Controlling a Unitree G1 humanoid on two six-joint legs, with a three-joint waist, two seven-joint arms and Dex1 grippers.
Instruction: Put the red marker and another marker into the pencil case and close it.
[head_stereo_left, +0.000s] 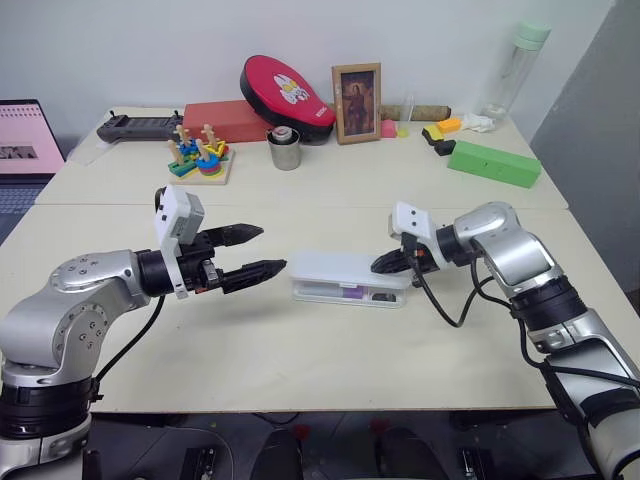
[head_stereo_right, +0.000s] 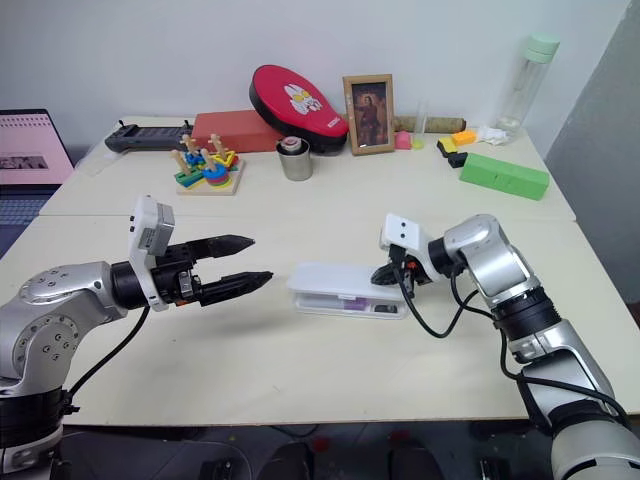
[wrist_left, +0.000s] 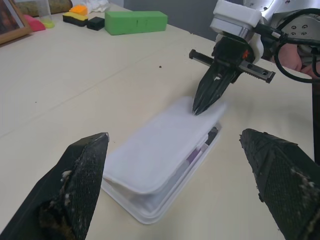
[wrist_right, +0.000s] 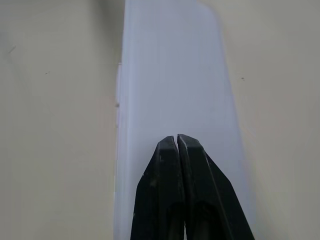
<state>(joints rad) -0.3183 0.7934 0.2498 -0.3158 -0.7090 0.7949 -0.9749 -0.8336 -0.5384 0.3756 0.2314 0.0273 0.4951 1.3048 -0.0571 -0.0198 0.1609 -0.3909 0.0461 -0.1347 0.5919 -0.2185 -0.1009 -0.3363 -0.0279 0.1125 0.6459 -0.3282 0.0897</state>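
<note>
Two grippers are shown over a beige table (head_stereo_left: 300, 350). The white pencil case (head_stereo_left: 345, 268) lies at the table's centre, its lid lowered but slightly ajar along the near edge, where a purple marker (head_stereo_left: 352, 293) is glimpsed inside. The right gripper (head_stereo_left: 386, 263), fingers pressed together, is set with its tips on the right end of the lid. The left gripper (head_stereo_left: 268, 251), fingers spread apart and empty, is held just left of the case, not touching it.
</note>
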